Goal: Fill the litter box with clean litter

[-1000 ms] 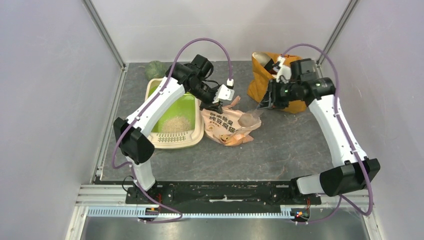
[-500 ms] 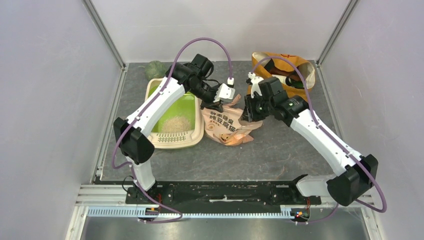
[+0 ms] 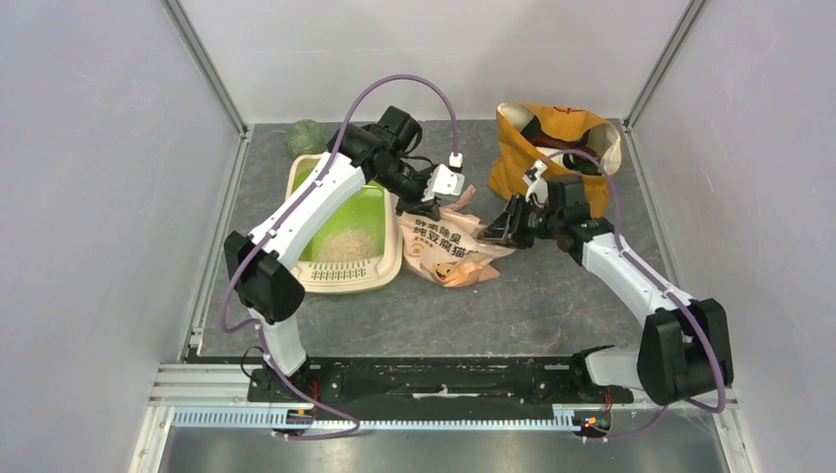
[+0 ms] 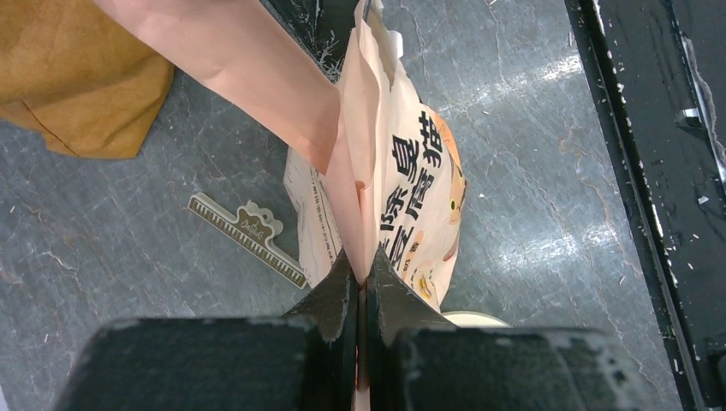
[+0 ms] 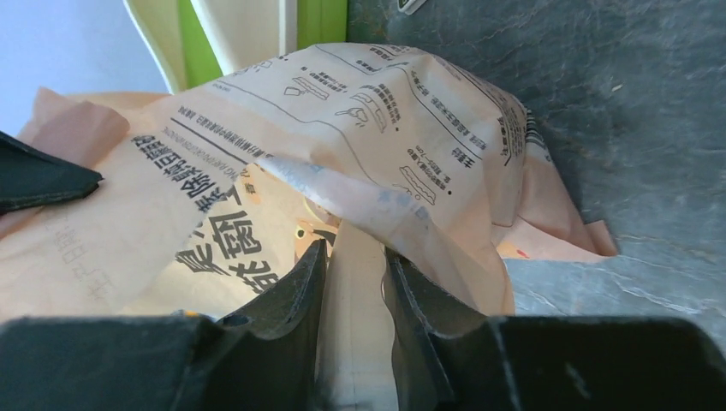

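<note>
The cream litter box (image 3: 313,175) with a green inside lies at the left, with a small heap of clean litter (image 3: 347,244) in it. Beside it on the right slumps a peach printed bag (image 3: 446,251). My left gripper (image 3: 431,205) is shut on the bag's top edge (image 4: 351,171) and holds it up. My right gripper (image 3: 496,232) is at the bag's right side. It is shut on the handle of a pale translucent scoop (image 5: 360,205), whose bowl is inside the bag's open mouth. The litter box wall (image 5: 248,34) shows behind.
A mustard-yellow fabric bag (image 3: 557,148) stands open at the back right. A green round object (image 3: 308,136) sits in the back left corner. A brown toothed clip (image 4: 248,235) lies on the grey floor beside the bag. Walls enclose three sides.
My right arm has swung away from the mustard bag and dropped lower, its gripper settling at the peach bag's right edge with the scoop. The left arm has stayed still.
</note>
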Available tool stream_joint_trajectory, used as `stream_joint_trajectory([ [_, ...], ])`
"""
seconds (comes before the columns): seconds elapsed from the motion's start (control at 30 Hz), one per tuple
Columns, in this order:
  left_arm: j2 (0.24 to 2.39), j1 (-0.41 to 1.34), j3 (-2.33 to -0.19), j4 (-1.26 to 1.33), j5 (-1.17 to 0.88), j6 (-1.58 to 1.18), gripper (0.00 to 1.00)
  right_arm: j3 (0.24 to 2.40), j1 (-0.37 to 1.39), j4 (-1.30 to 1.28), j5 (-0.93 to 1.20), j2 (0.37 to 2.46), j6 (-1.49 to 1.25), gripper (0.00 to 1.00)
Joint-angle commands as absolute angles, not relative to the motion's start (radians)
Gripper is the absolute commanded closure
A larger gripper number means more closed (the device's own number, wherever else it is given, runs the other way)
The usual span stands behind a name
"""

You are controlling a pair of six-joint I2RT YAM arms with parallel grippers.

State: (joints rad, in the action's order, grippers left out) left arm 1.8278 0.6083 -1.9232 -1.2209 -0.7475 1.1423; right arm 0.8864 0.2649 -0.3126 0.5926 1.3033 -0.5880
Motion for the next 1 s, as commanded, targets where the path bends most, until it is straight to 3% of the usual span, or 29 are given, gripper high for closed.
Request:
stream_joint_trajectory([
  [0.0, 1.796, 0.611, -1.935, -1.214, -0.793, 1.118, 0.98, 0.733, 0.228, 0.089, 0.778, 1.326, -0.896, 1.00],
  [0.1, 1.795, 0.611, -1.931, -1.213, -0.788, 1.118, 0.98, 0.678, 0.205, 0.306, 0.796, 1.328, -1.042, 1.00],
  [0.23, 1.799, 0.606, -1.930, -1.213, -0.781, 1.122, 0.98, 0.686, 0.119, 0.372, 0.872, 1.302, -1.134, 1.00],
  [0.47, 1.795, 0.603, -1.933, -1.213, -0.785, 1.123, 0.98, 0.725, -0.044, 0.130, 0.965, 1.134, -1.070, 1.00],
  [0.7, 1.792, 0.603, -1.930, -1.213, -0.783, 1.123, 0.98, 0.591, -0.043, 0.333, 0.949, 1.217, -1.185, 1.00],
  [0.83, 1.792, 0.603, -1.938, -1.221, -0.771, 1.131, 0.98, 0.600, -0.140, 0.117, 1.045, 1.164, -1.043, 1.00],
  [0.87, 1.791, 0.603, -1.942, -1.223, -0.771, 1.132, 0.98, 0.593, -0.137, 0.133, 1.020, 1.160, -1.046, 1.00],
  [0.97, 1.794, 0.603, -1.944, -1.223, -0.767, 1.137, 0.98, 0.550, -0.104, 0.529, 1.051, 1.261, -1.317, 1.00],
])
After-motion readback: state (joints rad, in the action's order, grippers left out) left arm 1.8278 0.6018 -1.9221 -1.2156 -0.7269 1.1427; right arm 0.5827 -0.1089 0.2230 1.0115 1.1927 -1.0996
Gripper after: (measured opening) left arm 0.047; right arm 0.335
